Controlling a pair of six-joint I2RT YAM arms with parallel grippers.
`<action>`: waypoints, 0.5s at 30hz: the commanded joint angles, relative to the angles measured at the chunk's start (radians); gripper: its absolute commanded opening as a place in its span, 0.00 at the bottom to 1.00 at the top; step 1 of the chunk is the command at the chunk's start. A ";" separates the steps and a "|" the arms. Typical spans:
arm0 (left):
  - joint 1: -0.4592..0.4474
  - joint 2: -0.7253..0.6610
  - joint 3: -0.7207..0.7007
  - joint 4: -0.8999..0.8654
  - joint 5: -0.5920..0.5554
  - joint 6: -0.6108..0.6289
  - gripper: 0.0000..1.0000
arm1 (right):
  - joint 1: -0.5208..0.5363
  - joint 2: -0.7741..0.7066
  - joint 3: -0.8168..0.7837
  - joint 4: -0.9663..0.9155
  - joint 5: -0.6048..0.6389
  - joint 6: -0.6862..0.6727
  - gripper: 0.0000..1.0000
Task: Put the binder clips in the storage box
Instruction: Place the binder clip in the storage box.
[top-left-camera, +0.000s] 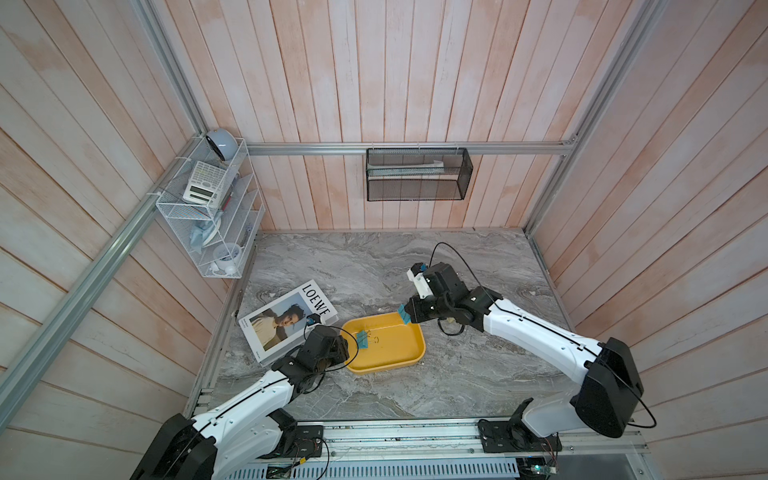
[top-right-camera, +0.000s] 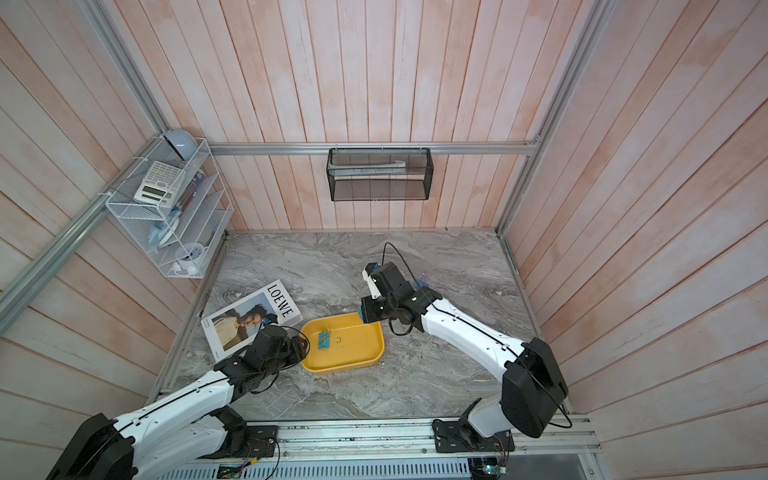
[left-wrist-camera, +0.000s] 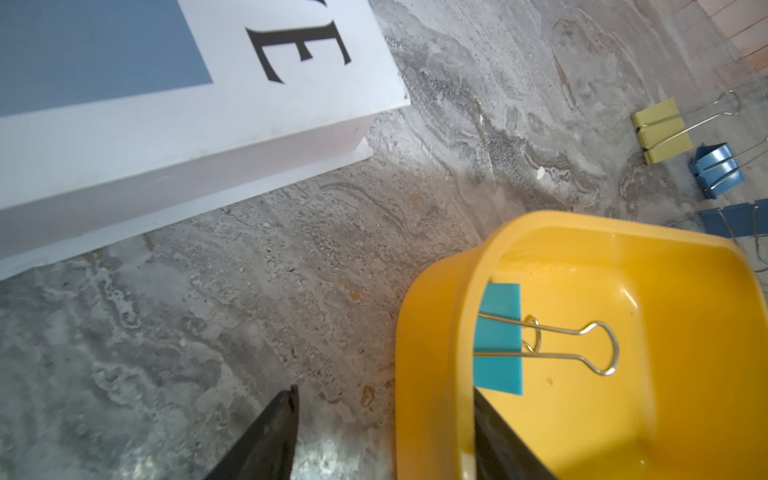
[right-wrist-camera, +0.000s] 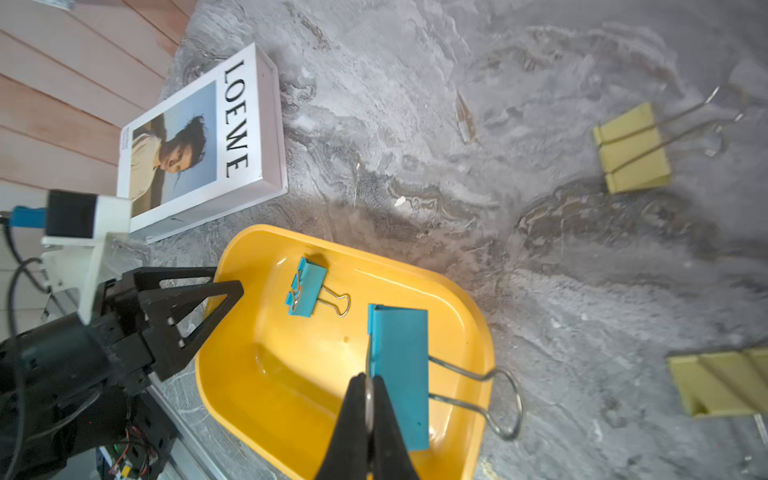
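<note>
The right gripper (right-wrist-camera: 370, 392), clamped on a teal binder clip (right-wrist-camera: 401, 365), holds it above the one-o'clock rim of the yellow storage box (top-left-camera: 392, 351), apparently to release it near the second teal clip (top-left-camera: 361, 338) lying inside.

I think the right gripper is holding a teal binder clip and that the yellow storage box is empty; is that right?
Not quite: the storage box is not empty. One teal clip lies inside it, as the right wrist view shows. The right gripper does hold a second teal clip.
</note>
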 joint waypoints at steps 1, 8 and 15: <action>0.005 0.002 -0.020 0.032 0.017 0.021 0.65 | 0.036 0.045 -0.045 0.146 0.136 0.157 0.00; 0.005 0.005 -0.031 0.045 0.024 0.019 0.65 | 0.124 0.169 -0.080 0.346 0.155 0.272 0.00; 0.005 0.005 -0.026 0.038 0.020 0.024 0.65 | 0.194 0.231 -0.061 0.419 0.184 0.320 0.00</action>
